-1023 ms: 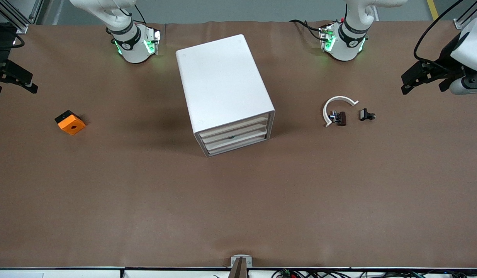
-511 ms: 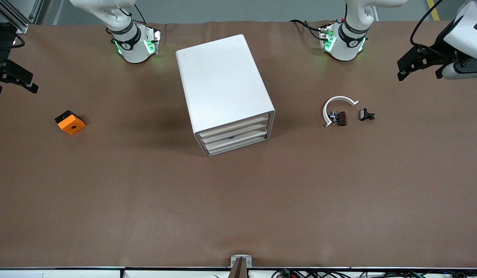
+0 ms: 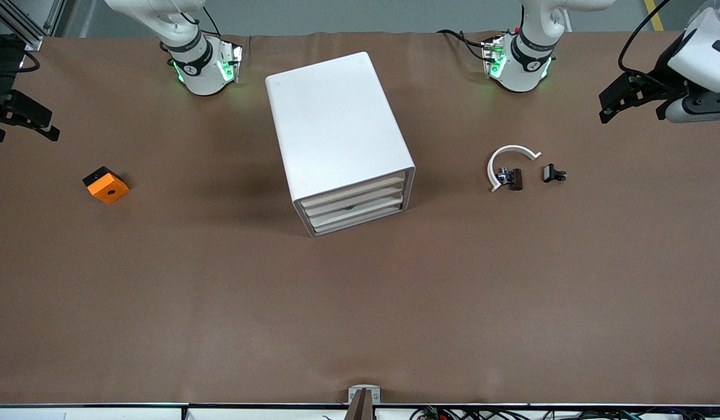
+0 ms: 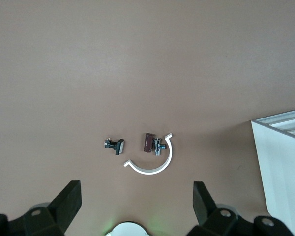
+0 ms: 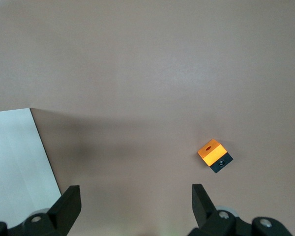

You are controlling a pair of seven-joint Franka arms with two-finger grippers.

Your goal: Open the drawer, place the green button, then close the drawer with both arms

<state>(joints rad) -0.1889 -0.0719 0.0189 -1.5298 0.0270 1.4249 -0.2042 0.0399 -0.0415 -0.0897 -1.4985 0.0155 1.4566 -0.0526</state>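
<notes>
Jaws spread wide and empty on left gripper (image 4: 135,206) and right gripper (image 5: 132,209) — both high over worktop ends. Drawers (image 3: 353,205) shut; button seemingly inside already, greenish glimpse only. Risk: mistaking orange block (image 3: 106,185) for it — wrong pick.

Orange square block (image 3: 106,185) with hole and black base lies toward right arm's end of brown table (image 3: 360,303); white curved ring piece (image 3: 507,158) touching small dark clip (image 3: 513,178), second black clip (image 3: 553,173) just beside, toward left arm's end
</notes>
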